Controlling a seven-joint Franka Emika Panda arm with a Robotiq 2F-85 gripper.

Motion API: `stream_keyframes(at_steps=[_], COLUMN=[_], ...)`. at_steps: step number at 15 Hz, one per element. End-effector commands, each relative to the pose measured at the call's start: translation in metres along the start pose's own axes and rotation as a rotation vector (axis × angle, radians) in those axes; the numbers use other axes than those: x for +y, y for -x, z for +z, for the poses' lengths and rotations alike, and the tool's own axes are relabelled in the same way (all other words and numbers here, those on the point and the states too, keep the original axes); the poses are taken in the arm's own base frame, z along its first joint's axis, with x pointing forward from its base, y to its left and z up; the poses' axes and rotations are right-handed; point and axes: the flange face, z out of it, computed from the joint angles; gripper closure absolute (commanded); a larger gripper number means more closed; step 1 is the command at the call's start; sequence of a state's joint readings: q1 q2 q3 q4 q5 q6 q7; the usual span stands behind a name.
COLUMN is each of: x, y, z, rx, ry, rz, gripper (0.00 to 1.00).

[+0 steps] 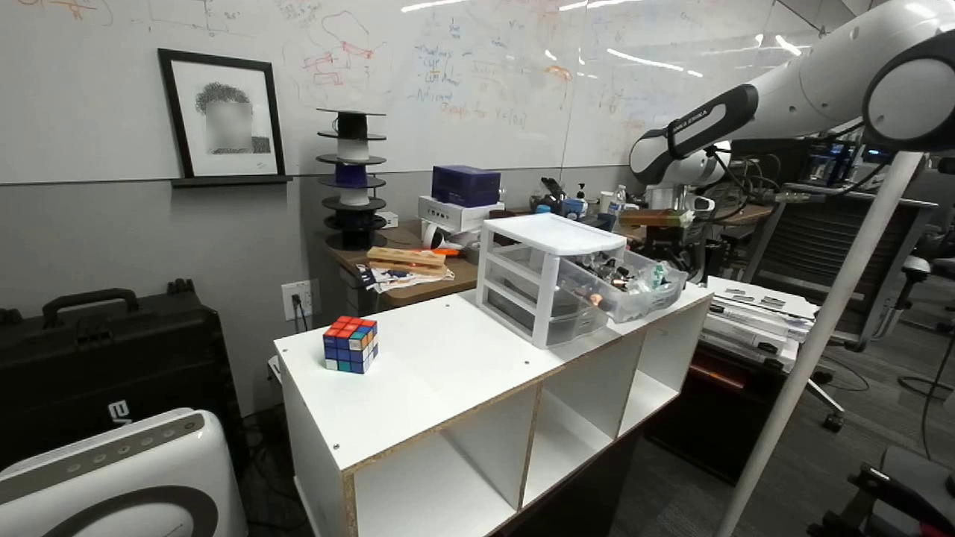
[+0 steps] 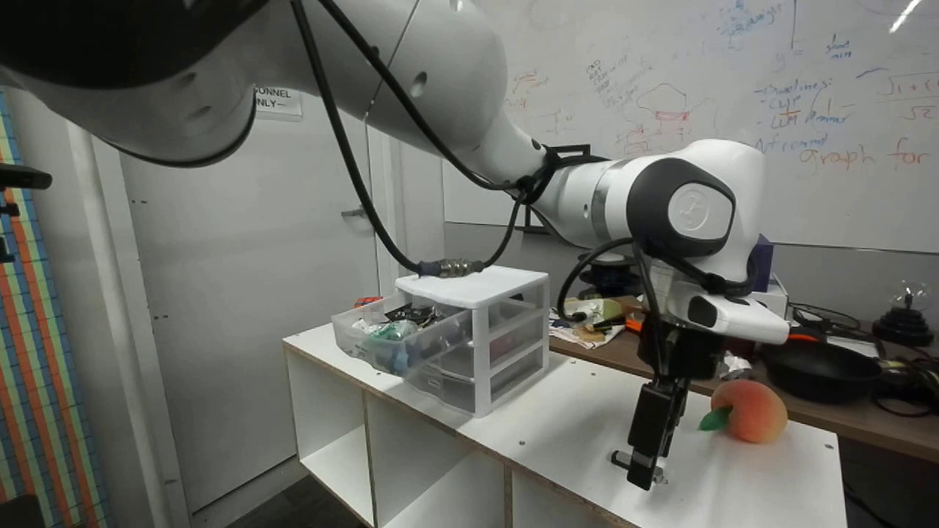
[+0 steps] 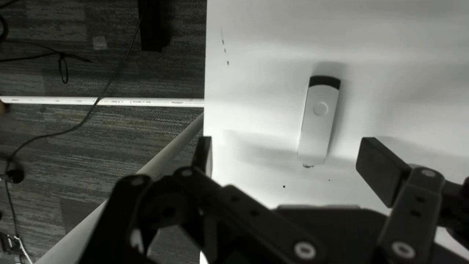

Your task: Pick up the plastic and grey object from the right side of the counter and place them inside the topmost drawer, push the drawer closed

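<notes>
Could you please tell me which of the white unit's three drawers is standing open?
The topmost drawer, right under the unit's flat top: it juts far out, whereas the middle drawer and bottom drawer are not pulled out that way.

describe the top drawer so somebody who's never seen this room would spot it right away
Find the long white counter with open cubbies along its side. On it stands a small white drawer unit, three levels high. The top drawer, see-through and piled with odds and ends, juts out well past the lower drawers.
</notes>
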State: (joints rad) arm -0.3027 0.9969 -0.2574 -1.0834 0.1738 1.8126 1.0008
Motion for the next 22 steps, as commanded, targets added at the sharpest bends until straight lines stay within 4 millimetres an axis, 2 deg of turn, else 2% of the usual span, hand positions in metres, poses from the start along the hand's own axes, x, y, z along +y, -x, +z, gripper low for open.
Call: stream_keyframes(at_steps=[1, 7, 8, 12, 18, 19, 20, 22], x=[-0.015, -0.033, -0.035, -0.036, -0.027, -0.025, -0.023, -0.019], y=[-0.007, 0.005, 0.008, 0.015, 0.003, 0.001, 0.002, 0.004], z=[0.006, 0.006, 0.006, 0.006, 0.009, 0.007, 0.006, -0.001], rx=[0.022, 0.047, 0.052, 0.034, 0.027, 0.025, 0.019, 0.021], ry=[-0.011, -0.063, -0.068, -0.074, -0.073, -0.077, -0.067, -0.053], rz=[-0.050, -0.122, -0.135, -0.181, -0.182, -0.178, -0.168, -0.149], gripper=[0.00, 0.00, 0.15, 0.51, 0.94, 0.98, 0.94, 0.94])
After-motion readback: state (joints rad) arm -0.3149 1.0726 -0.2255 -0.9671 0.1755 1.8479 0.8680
